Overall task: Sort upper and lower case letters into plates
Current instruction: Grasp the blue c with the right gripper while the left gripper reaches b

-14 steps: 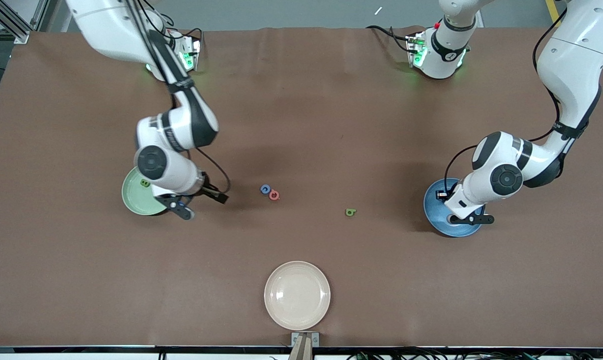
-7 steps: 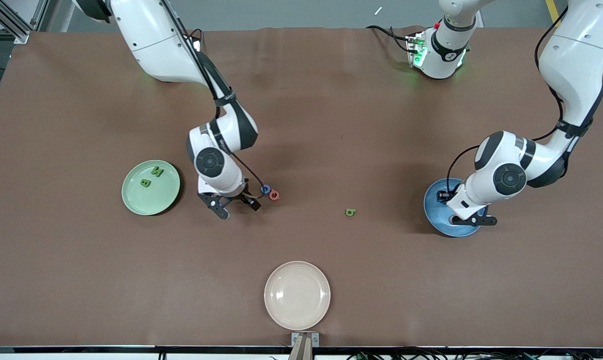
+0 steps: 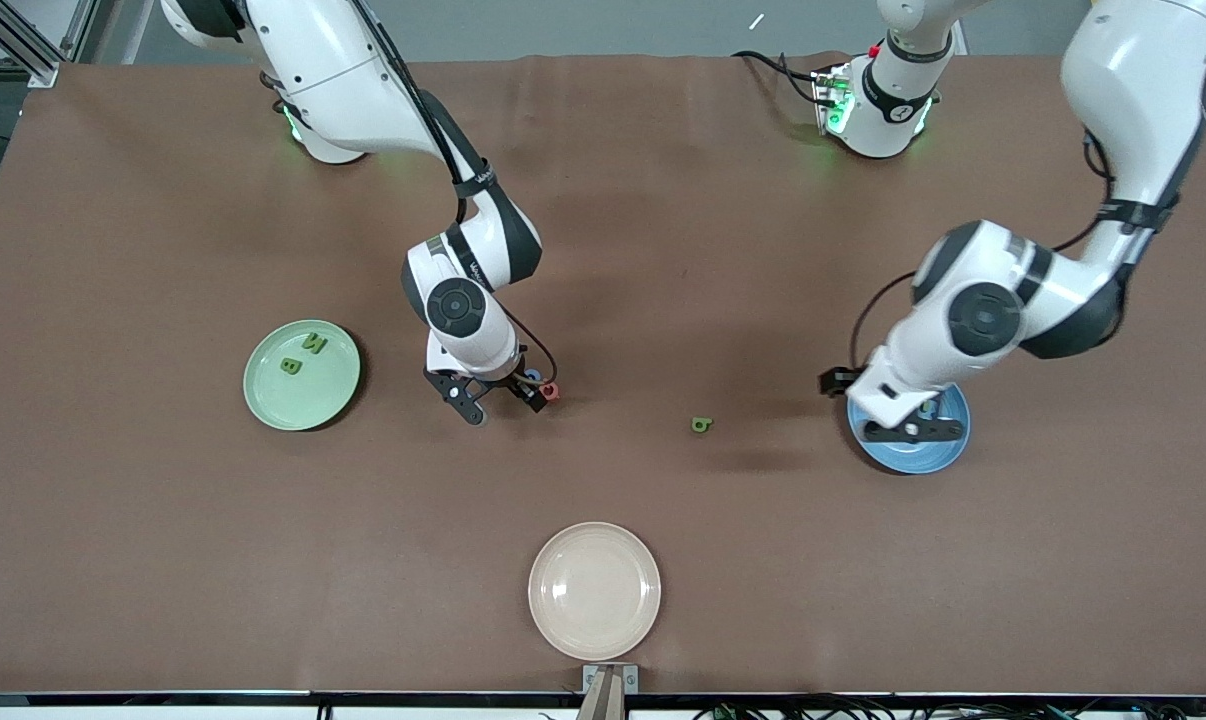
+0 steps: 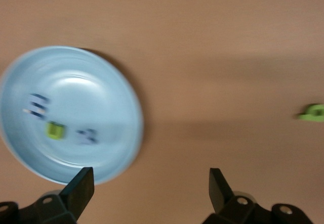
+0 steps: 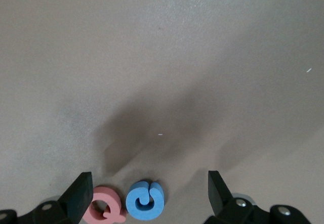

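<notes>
My right gripper (image 3: pixel 498 397) is open and empty, low over a blue letter (image 3: pixel 533 378) and a pinkish-red letter (image 3: pixel 550 392) lying side by side mid-table. In the right wrist view the blue letter (image 5: pixel 145 199) lies between the open jaws and the pinkish-red Q (image 5: pixel 106 211) is next to one finger. My left gripper (image 3: pixel 873 405) is open and empty over the bright blue plate's (image 3: pixel 948 450) edge. That plate (image 4: pixel 91 92) holds three small letters, one green (image 4: pixel 54 130). A green letter (image 3: pixel 701 425) lies alone on the table. The mint plate (image 3: pixel 273 400) holds two green letters (image 3: pixel 291 366).
A cream-beige plate (image 3: pixel 594 590) sits near the table's front edge, nearer the camera than the letters. The brown table surface (image 3: pixel 663 250) stretches wide between the plates. The lone green letter also shows at the edge of the left wrist view (image 4: pixel 314 113).
My right arm swung from the mint plate to over the blue and pinkish-red letters. My left gripper shifted from over the blue plate's middle toward its edge nearer the table's centre.
</notes>
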Controlling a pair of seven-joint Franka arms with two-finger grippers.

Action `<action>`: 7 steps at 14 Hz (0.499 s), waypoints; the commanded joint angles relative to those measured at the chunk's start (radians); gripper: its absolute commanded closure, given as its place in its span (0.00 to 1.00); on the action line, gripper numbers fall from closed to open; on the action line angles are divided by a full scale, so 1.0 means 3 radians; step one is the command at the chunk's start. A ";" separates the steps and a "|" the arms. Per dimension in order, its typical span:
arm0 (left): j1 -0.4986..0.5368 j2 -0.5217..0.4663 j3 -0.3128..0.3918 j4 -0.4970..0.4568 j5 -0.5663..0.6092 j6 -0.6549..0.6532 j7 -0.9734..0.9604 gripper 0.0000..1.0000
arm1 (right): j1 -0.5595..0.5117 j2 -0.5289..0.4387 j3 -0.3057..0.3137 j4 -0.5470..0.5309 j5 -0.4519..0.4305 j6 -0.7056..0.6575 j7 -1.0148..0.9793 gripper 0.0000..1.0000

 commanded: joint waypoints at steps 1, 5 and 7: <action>-0.0420 0.0324 0.0054 0.0324 0.0015 -0.0066 -0.0463 0.00 | 0.0050 -0.0002 -0.0053 -0.0016 -0.0003 0.0009 0.0060 0.00; -0.1151 0.0560 0.0534 0.0616 0.0021 -0.0025 -0.0883 0.00 | 0.0050 -0.0002 -0.0064 -0.0022 -0.0014 0.0009 0.0050 0.00; -0.1463 0.0682 0.0815 0.0774 -0.0005 0.0021 -0.1021 0.00 | 0.0045 -0.0002 -0.0064 -0.0022 -0.0120 -0.0006 0.0055 0.01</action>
